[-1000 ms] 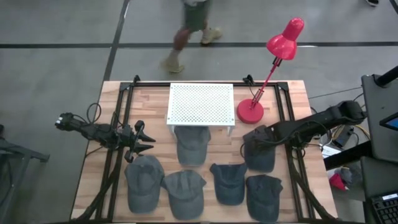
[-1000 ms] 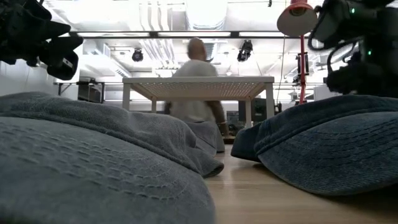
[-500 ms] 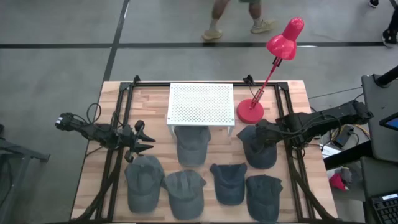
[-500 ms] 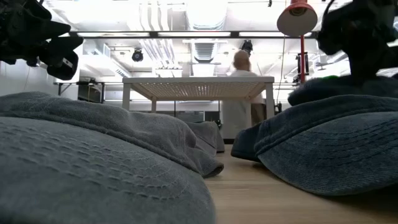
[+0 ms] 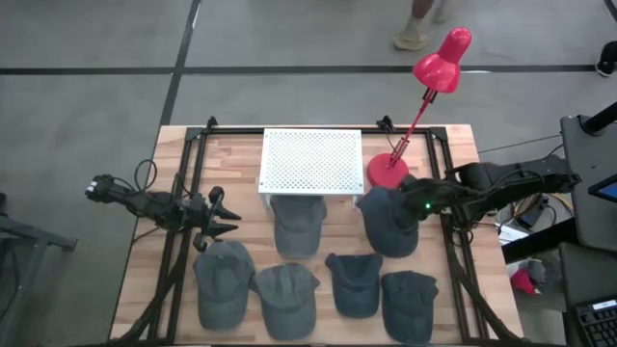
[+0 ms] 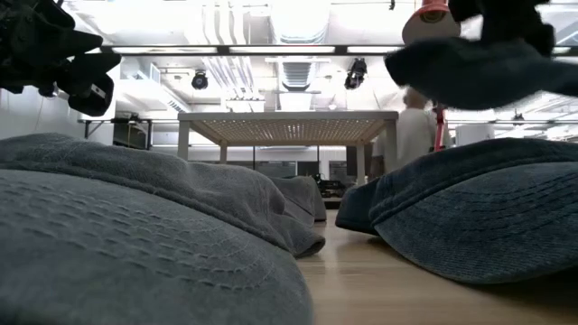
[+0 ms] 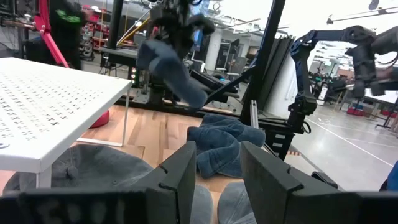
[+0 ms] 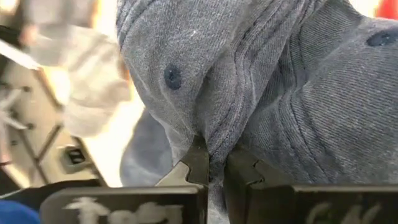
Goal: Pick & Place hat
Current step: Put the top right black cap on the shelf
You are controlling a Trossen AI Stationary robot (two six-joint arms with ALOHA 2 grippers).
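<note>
1. The wooden counter (image 5: 231,145) is seen filling the middle of the high view, framed by dark rails.
2. A white perforated shelf (image 5: 311,161) is set at the upper centre of the counter, with one grey cap (image 5: 298,225) lying partly under its front edge.
3. A red desk lamp (image 5: 424,92) is stood at the upper right, its base just beside the shelf.
4. Four more grey caps (image 5: 287,299) are laid in a row along the lower part of the frame.
5. The right arm is stretched in from the right edge, bent low over the counter, and its right pincer (image 8: 214,163) is pressed together on a fold of the lifted hat (image 5: 390,220).
6. The lifted hat is held clear of the counter at right of centre, below the lamp base; in the low view it hangs at the upper right.
7. The left arm is extended level from the left edge, and its left pincer (image 5: 225,224) is held spread and empty above the lower-left cap.
</note>
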